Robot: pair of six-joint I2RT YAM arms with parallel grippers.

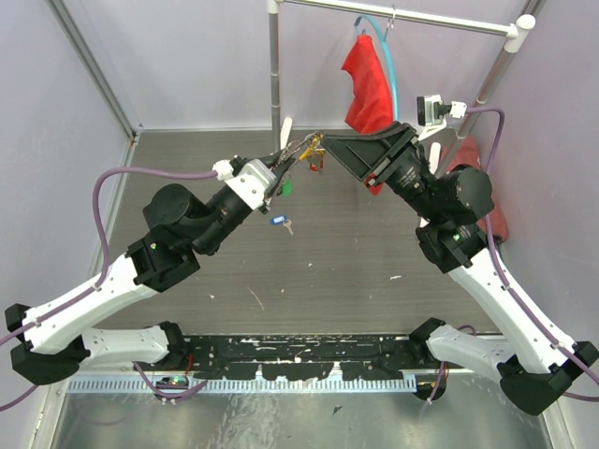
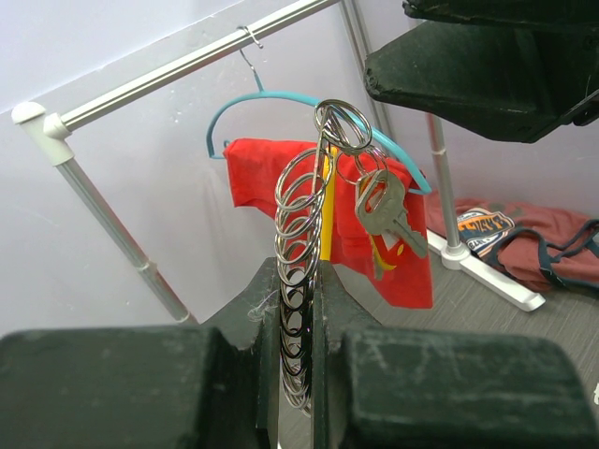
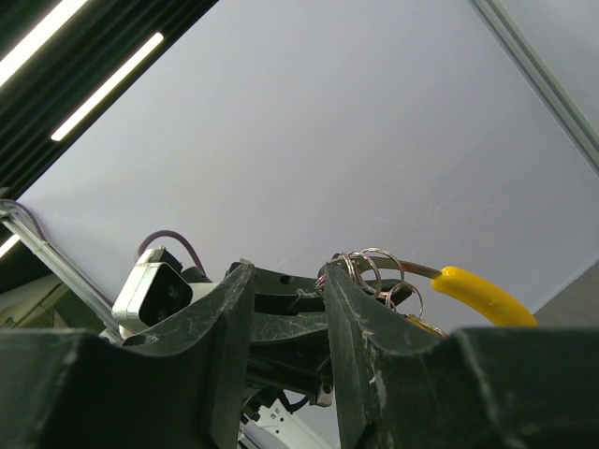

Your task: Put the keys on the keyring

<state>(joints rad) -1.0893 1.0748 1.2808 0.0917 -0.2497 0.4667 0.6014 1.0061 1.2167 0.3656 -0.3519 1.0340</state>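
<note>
My left gripper (image 1: 285, 161) is shut on the keyring (image 1: 301, 148), held up above the table's far middle. In the left wrist view its jaws (image 2: 299, 271) pinch a stack of small steel rings (image 2: 298, 215) along the loop, next to its yellow section (image 2: 325, 238). A silver key (image 2: 382, 210) hangs from the top rings. Green (image 1: 286, 188) and red (image 1: 314, 165) tags dangle below. A blue key (image 1: 278, 222) lies on the table. My right gripper (image 1: 323, 142) meets the ring from the right. It (image 3: 285, 267) is open, with the rings (image 3: 374, 267) at one fingertip.
A red cloth (image 1: 368, 84) hangs on a light-blue hanger (image 2: 234, 103) from the grey rail (image 1: 402, 19) behind the grippers. A dark red garment (image 2: 524, 238) lies at the far right by the rail's post. Grey walls close both sides.
</note>
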